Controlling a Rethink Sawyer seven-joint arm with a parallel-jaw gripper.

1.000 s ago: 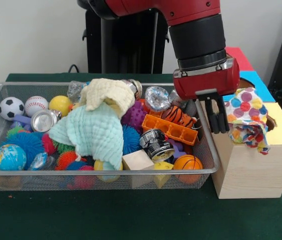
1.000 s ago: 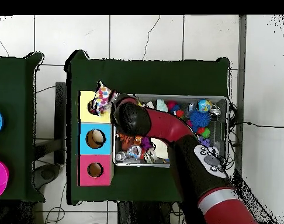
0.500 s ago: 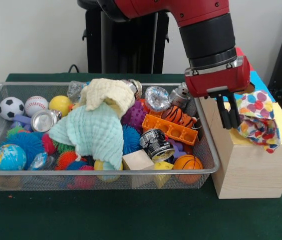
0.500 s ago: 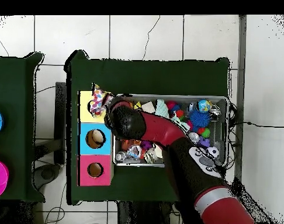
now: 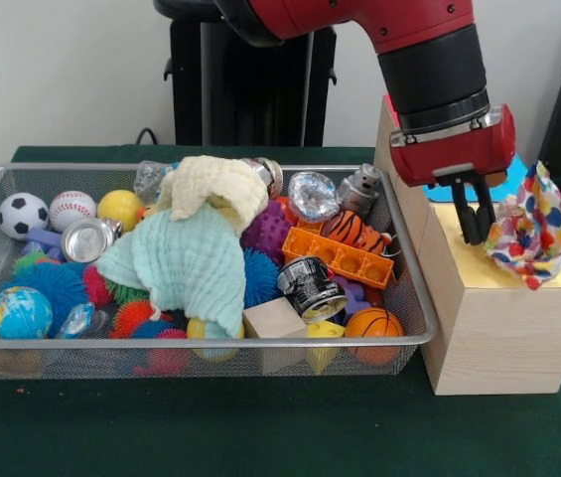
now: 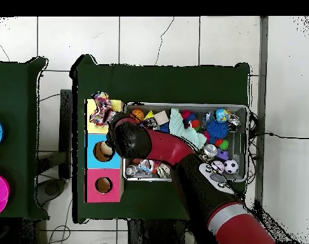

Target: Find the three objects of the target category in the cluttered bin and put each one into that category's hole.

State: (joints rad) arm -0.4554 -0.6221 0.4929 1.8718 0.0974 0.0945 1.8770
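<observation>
Now the polka-dot cloth [image 5: 536, 227] lies just beside the tool [image 5: 475, 221].

I count three cloths: a cream one [image 5: 212, 186], a mint one [image 5: 183, 260], a polka-dot one [image 5: 535, 228]. About four cans.

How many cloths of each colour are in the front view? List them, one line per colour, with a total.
Cream cloth: 1
Mint cloth: 1
Spotted cloth: 1
Total: 3
</observation>
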